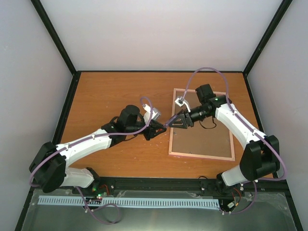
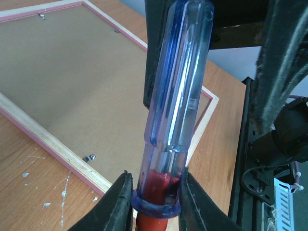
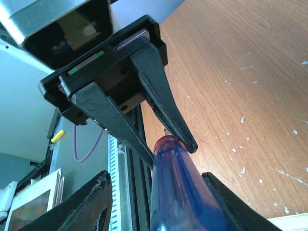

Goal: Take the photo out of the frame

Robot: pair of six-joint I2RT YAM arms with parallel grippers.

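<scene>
The frame (image 1: 199,154) lies face down at the right of the table, its brown hardboard back (image 2: 72,72) up inside pale wood edging and pink rails. The photo is hidden under that back. A screwdriver with a clear blue-purple handle (image 2: 175,86) hangs between both arms, just left of the frame's left rail (image 1: 169,123). My left gripper (image 2: 156,192) is shut on its red-cored collar end. My right gripper (image 3: 156,192) is open, one finger on each side of the handle (image 3: 180,202), with a gap showing on one side. My left gripper also shows in the right wrist view (image 3: 171,151).
Small metal turn clips (image 2: 89,157) hold the back panel along the rails. A black rail (image 2: 240,168) runs along the near table edge, with a white slotted cable strip (image 1: 130,202) beyond it. Dark posts and pale walls enclose the table.
</scene>
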